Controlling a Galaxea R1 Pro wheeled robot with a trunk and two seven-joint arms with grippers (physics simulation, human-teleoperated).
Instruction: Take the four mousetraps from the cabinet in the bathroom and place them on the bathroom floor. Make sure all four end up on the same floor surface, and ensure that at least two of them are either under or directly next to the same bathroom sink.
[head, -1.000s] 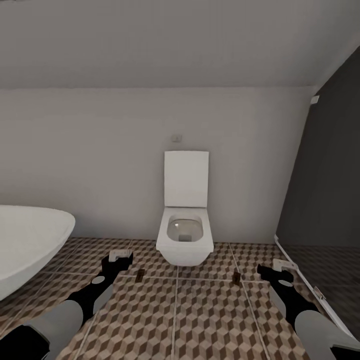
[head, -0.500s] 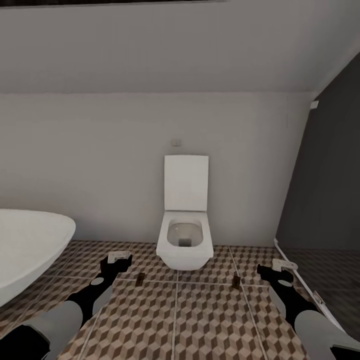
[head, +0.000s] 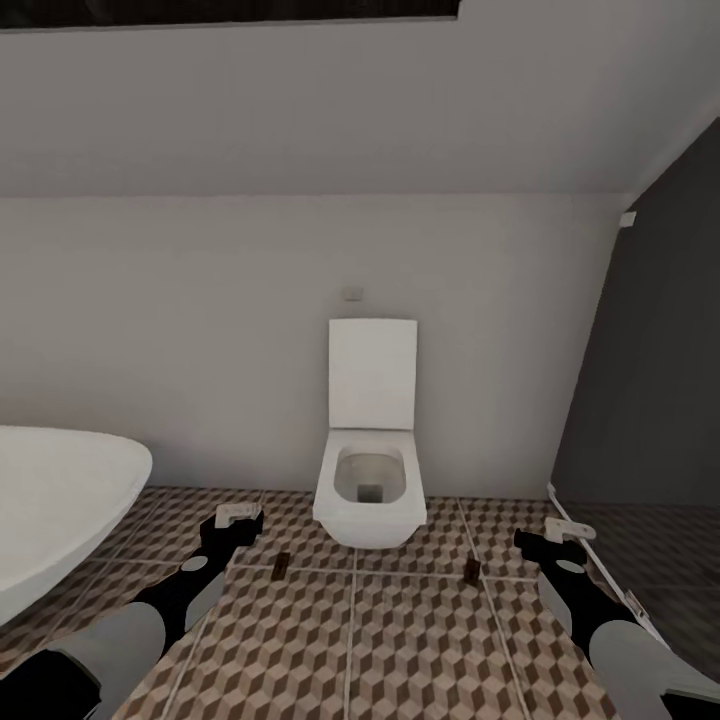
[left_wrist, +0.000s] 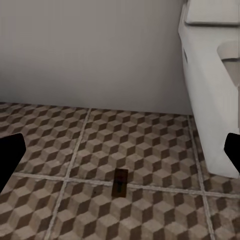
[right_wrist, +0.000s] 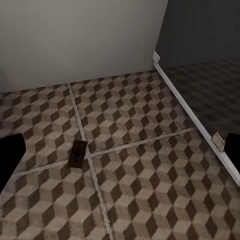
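A white bathtub sat at nine o'clock in the head view. The left gripper hovered over the bathroom floor, fingers spread wide and empty. One mousetrap lay flat on the tiles at its four o'clock, left of the toilet. A second mousetrap lay on the toilet's right. At that trap's three o'clock hung the right gripper, likewise wide and empty, beside the dark glass partition.

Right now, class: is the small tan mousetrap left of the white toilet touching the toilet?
Apart. In the left wrist view, patterned floor tiles separate the mousetrap from the toilet.
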